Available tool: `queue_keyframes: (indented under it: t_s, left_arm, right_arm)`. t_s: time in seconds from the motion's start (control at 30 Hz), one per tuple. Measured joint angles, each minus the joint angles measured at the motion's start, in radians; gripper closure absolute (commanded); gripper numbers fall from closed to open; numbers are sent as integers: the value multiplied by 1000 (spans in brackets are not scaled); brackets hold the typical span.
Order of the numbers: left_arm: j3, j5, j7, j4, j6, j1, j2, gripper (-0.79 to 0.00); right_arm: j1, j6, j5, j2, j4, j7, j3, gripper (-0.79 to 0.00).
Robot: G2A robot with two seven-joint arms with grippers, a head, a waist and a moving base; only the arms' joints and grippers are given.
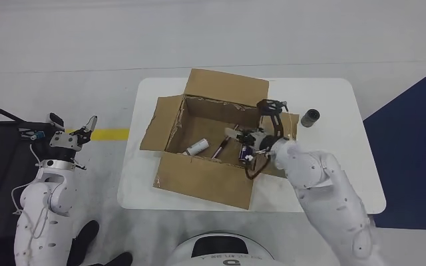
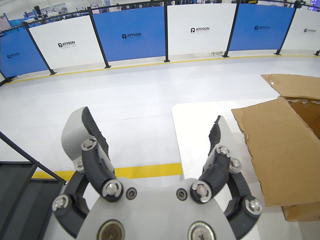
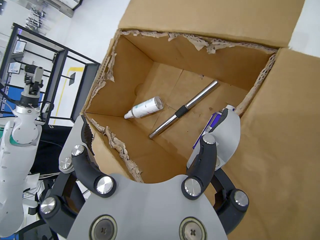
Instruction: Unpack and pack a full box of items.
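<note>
Brown cardboard box (image 1: pixel 206 179), flaps open, torn inner edges.

Fingers (image 3: pixel 231 131) of the right gripper (image 3: pixel 155 118) partly hide a blue-and-white item (image 3: pixel 212 123) in the box (image 3: pixel 207 8).

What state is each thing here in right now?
Box: open, flaps folded out.
Bottle: lying on its side in the box.
Rod: lying flat in the box.
Packet: in the box, half hidden.
Cylinder: on the table, outside the box.
Left gripper: open, empty.
Right gripper: open, empty, over the box.
</note>
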State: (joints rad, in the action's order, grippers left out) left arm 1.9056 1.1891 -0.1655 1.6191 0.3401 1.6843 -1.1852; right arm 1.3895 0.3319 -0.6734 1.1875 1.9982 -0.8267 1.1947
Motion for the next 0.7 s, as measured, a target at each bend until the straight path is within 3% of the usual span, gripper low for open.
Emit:
queue_keyframes:
  t_s: [0.27,0.7]
  left_arm:
    - [0,0,0,0,0,0,0,-785]
    - [0,0,0,0,0,0,0,-785]
  right_arm:
    - [-192,211,-116,31,-161,-183,-195,-785]
    - [-345,339,-187,81,-364,-290,-375,-785]
